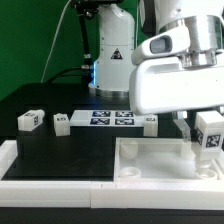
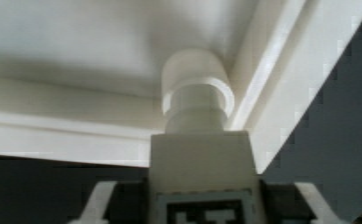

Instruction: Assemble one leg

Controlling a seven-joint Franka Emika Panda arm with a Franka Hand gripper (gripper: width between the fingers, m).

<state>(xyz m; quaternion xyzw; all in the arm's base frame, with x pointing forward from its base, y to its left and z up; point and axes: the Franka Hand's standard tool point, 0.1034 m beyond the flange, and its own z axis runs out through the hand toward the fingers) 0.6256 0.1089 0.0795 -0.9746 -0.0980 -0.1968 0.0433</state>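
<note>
Your claw is pinching one leg, a small chunky white block. Its fingers press on opposite sides of the block, and the black-and-white square tag faces outward.

The leg stands upright in the grip. Its rounded peg end points away from the claw, down toward the white square panel directly beneath. In the wrist view the peg end sits right in an inside corner of the panel's raised rim. You cannot tell from here whether it touches the panel or has entered a hole.

The step in hand looks like seating this leg in the panel's corner. The next move probably calls for lining the peg up squarely with the corner hole, keeping the leg vertical, and lowering it gently. After that, turn it while holding a firm pinch so it does not slip sideways.

Another leg lies on the black tabletop, well away from the claw, beyond the left end of the marker board. The marker board itself lies flat on the tabletop, apart from the claw and behind the panel.

No brand name or words can be read anywhere. The only markings on the legs and the marker board are the square black-and-white tags, and their patterns are too small to make out.
</note>
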